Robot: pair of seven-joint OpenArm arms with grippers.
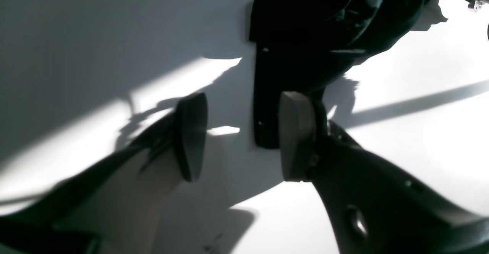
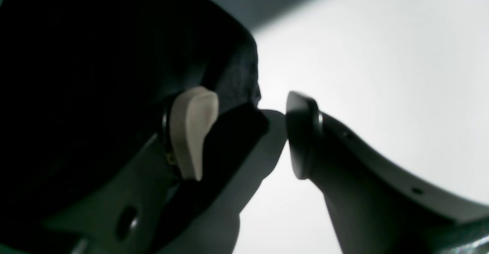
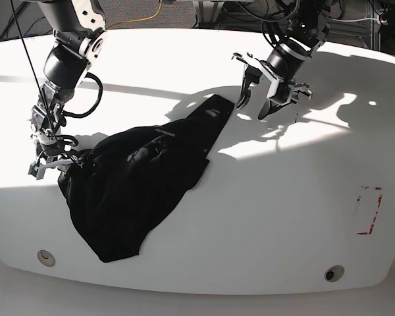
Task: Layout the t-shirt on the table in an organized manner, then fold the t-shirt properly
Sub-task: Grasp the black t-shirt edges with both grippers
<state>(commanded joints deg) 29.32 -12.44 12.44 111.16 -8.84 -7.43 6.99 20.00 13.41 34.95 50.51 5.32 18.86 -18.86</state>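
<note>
Hard sunlight w/ sharp shadows; dark floor behind, yellow cable (image 3: 147, 12) + black cables (image 3: 250, 10) at back.

A glossy white table (image 3: 250, 217), smooth enough to throw back hard sunlight, carries a matt black t-shirt (image 3: 138, 178) of soft, creased cloth. A red dashed mark (image 3: 369, 210) near the table's edge looks flat and dull. Above the shirt's far tip, the left gripper (image 1: 244, 135) shows dark, smooth plastic-looking shells with dull grey pads (image 1: 296, 135); the right gripper (image 2: 250, 131) bears a pale matt pad (image 2: 191, 128).
</note>
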